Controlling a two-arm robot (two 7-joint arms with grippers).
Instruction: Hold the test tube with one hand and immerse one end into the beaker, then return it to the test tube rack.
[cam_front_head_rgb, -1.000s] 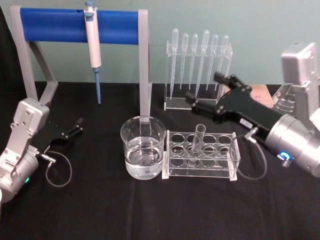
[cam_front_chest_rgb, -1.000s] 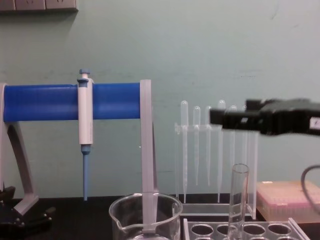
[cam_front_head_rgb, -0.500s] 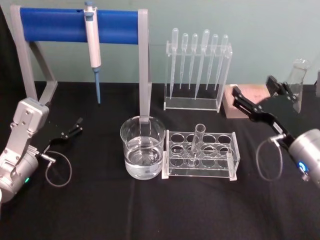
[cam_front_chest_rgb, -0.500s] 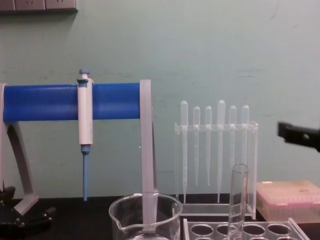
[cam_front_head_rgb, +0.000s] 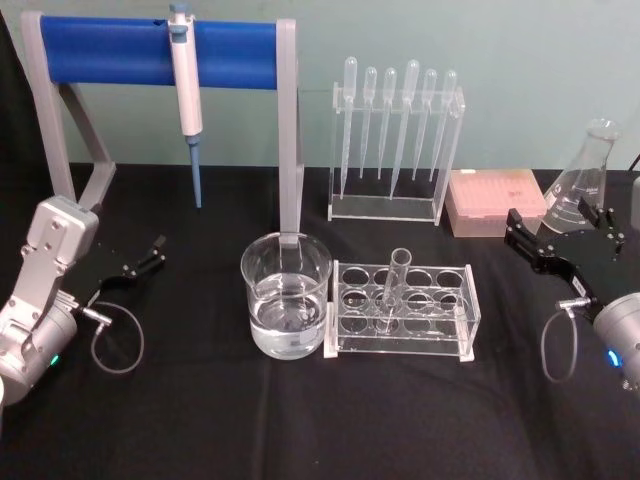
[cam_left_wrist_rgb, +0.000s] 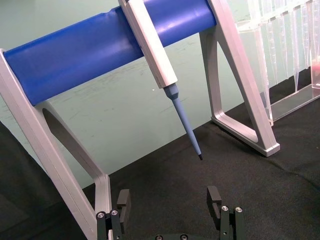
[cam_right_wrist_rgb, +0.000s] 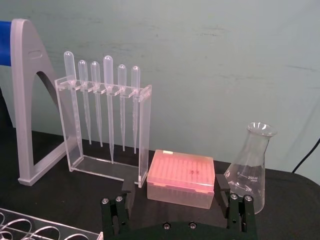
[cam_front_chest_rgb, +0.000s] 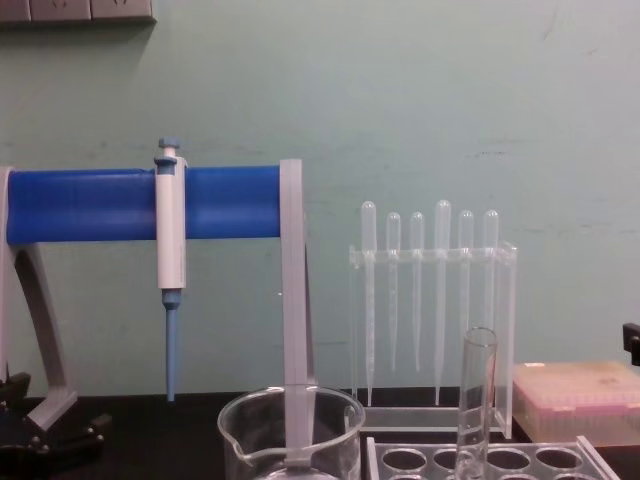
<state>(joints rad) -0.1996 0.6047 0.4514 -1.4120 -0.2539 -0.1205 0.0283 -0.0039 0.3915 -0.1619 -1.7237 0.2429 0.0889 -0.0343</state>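
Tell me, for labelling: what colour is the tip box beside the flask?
Pink, translucent tip box; the right wrist view shows it best.

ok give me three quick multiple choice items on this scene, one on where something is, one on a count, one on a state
1. Where is the test tube?
A. in the beaker
B. in the clear rack
C. in the right hand

2. How many pipettes stand in the back rack?
A. four
B. six
C. eight

3. What state is the right hand in?
A. open, holding nothing
B. shut on the tube
C. shut on the flask

Answers: 1 B, the tube stands in a rack hole beside the beaker; 2 B, six bulb tops show; 3 A, its fingers stand apart with nothing between.
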